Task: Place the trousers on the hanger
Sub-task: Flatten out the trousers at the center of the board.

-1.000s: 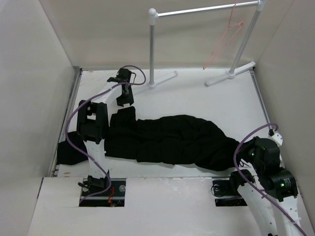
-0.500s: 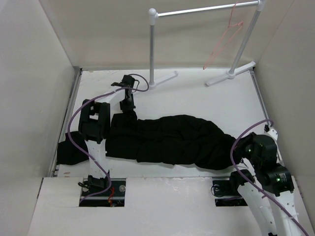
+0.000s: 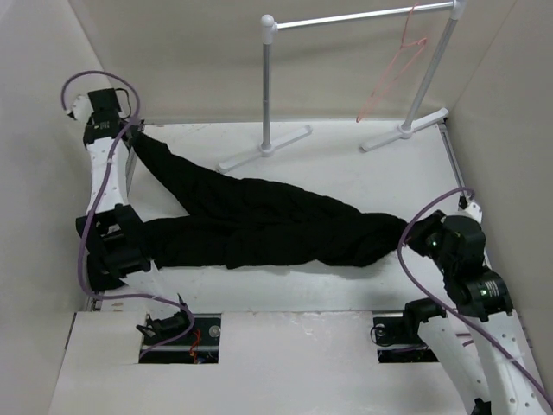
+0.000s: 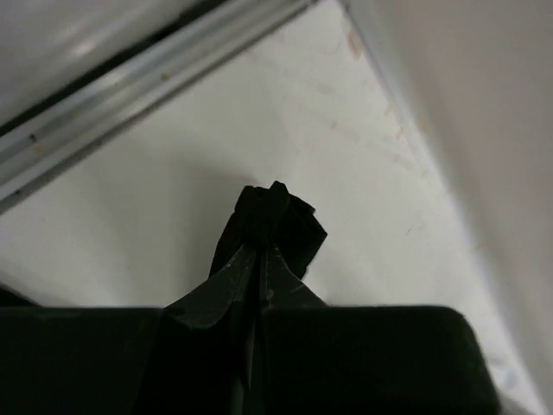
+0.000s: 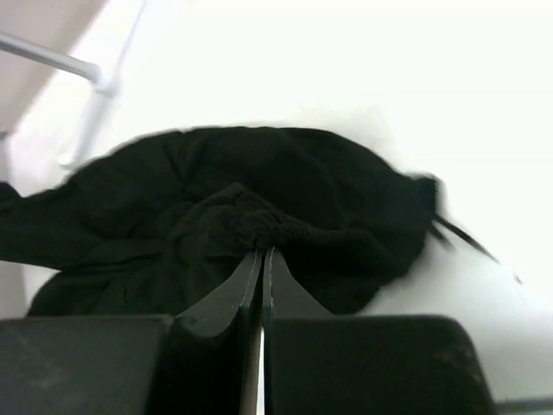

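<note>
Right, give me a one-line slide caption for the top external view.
Left claw and right claw pinch opposite ends of the black trousers; the pink hanger hangs on the rack.

No writing, label, brand mark, number or sign can be read anywhere: none on the trousers (image 3: 276,229), the hanger (image 3: 391,79), the white rack (image 3: 268,86) or the table (image 3: 346,164)

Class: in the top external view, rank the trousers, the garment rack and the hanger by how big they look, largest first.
Largest: trousers.
Next: garment rack, close in span but only thin tubes.
Smallest: hanger.
</note>
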You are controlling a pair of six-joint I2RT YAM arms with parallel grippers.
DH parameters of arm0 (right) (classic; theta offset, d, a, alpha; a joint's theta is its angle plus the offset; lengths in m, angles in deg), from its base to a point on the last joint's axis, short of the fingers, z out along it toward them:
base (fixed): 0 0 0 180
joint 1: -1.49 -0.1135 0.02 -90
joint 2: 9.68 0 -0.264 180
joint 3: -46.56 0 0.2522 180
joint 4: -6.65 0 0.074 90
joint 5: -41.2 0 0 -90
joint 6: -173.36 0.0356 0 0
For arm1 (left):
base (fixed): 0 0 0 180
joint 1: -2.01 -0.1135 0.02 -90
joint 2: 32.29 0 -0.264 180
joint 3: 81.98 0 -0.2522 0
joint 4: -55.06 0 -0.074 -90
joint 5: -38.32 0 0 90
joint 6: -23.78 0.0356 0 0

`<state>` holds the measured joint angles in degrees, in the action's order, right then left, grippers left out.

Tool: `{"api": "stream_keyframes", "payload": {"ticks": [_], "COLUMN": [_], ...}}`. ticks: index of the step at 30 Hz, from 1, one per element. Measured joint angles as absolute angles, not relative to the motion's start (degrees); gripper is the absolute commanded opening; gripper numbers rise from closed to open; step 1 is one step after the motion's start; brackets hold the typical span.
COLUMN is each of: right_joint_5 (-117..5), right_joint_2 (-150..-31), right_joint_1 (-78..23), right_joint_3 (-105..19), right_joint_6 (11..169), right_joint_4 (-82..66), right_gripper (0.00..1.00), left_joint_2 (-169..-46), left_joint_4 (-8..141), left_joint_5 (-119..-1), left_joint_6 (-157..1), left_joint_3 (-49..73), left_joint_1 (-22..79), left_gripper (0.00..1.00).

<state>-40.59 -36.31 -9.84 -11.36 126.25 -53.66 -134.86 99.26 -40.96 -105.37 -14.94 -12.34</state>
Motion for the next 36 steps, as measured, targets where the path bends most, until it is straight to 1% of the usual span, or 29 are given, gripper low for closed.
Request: {"api": "stream_keyframes", "payload": {"ticks": [4, 7, 8, 10, 11, 12, 13, 15, 17, 18, 19, 20, 21, 22, 23, 24, 25, 26, 27, 28, 31, 36], "right_joint_5": [-42.91, -46.16, -46.80, -46.82, -46.21, -45.14, -43.98, -41.49, -39.78, -39.21, -38.86, -38.84, -38.95, -39.15, -39.15, -39.19, -39.24, -39.10, -38.69, -38.21, -36.57, -35.54], "right_joint_2": [-33.42, -30.45, -29.91, -29.12, -28.59, -28.03, -27.68, -28.11, -30.45, -32.24, -34.52, -37.16, -40.57, -44.77, -49.40, -54.12, -59.50, -64.86, -69.29, -73.55, -81.01, -86.49], "right_joint_1": [-10.65, -11.48, -11.70, -11.48, -11.06, -10.41, -9.79, -8.61, -7.98, -7.83, -7.85, -7.89, -7.98, -8.00, -7.92, -7.61, -6.87, -5.84, -4.88, -4.00, -3.22, -3.35], "right_joint_3": [-13.57, -13.29, -12.72, -11.04, -10.18, -9.72, -9.79, -10.60, -11.93, -12.67, -13.24, -13.53, -13.75, -13.92, -13.96, -13.96, -13.99, -14.01, -13.99, -13.99, -13.96, -13.96], "right_joint_6": [124.41, 125.44, 126.14, 127.47, 128.41, 128.76, 129.29, 129.62, 129.53, 129.31, 128.83, 128.15, 127.30, 126.25, 125.35, 124.57, 124.06, 123.96, 123.87, 123.71, 123.30, 123.19], "right_joint_4": [-51.36, -54.14, -56.50, -62.38, -65.74, -69.13, -71.62, -74.55, -74.42, -73.24, -70.97, -68.39, -65.09, -61.29, -57.00, -52.83, -48.46, -44.65, -42.05, -39.95, -37.27, -33.46], "right_gripper": [0.02, 0.03, 0.11, 0.44, 0.58, 0.70, 0.73, 0.74, 0.76, 0.76, 0.72, 0.65, 0.53, 0.34, 0.22, 0.20, 0.21, 0.28, 0.39, 0.58, 0.61, 0.53], "left_joint_2": [-133.98, -136.17, -137.35, -140.04, -141.26, -142.51, -143.71, -145.72, -147.25, -147.71, -147.99, -148.06, -148.06, -148.06, -148.06, -148.06, -148.06, -148.06, -147.99, -147.99, -147.95, -147.95], "left_joint_4": [98.67, 98.65, 98.62, 98.60, 98.56, 98.58, 98.65, 98.69, 98.71, 98.73, 98.62, 98.65, 98.65, 98.65, 98.58, 98.60, 98.56, 98.36, 98.10, 97.73, 97.12, 96.77], "left_joint_5": [-40.81, -41.90, -42.31, -42.90, -43.15, -43.30, -43.52, -43.71, -43.95, -44.00, -44.02, -44.15, -44.17, -44.17, -44.17, -44.15, -44.15, -44.15, -44.13, -44.15, -44.15, -44.17], "left_joint_6": [-111.60, -114.77, -115.49, -116.54, -116.83, -117.18, -117.44, -117.77, -117.88, -117.92, -117.94, -117.99, -117.99, -117.96, -117.96, -117.96, -117.96, -117.96, -117.96, -117.96, -117.94, -117.96], "left_joint_3": [-18.13, -20.03, -20.69, -21.89, -22.29, -22.64, -22.96, -23.79, -24.84, -25.30, -25.52, -25.61, -25.61, -25.63, -25.63, -25.61, -25.54, -25.28, -24.91, -24.38, -22.40, -20.08], "left_joint_1": [-15.66, -16.64, -16.75, -16.71, -16.56, -16.38, -16.10, -15.53, -14.79, -14.48, -14.24, -13.93, -13.67, -13.50, -13.45, -13.47, -13.54, -13.65, -13.80, -13.91, -14.20, -14.24], "left_gripper": [0.02, 0.02, 0.02, 0.03, 0.03, 0.03, 0.03, 0.03, 0.03, 0.03, 0.03, 0.03, 0.03, 0.03, 0.03, 0.03, 0.04, 0.04, 0.04, 0.04, 0.04, 0.04]}}
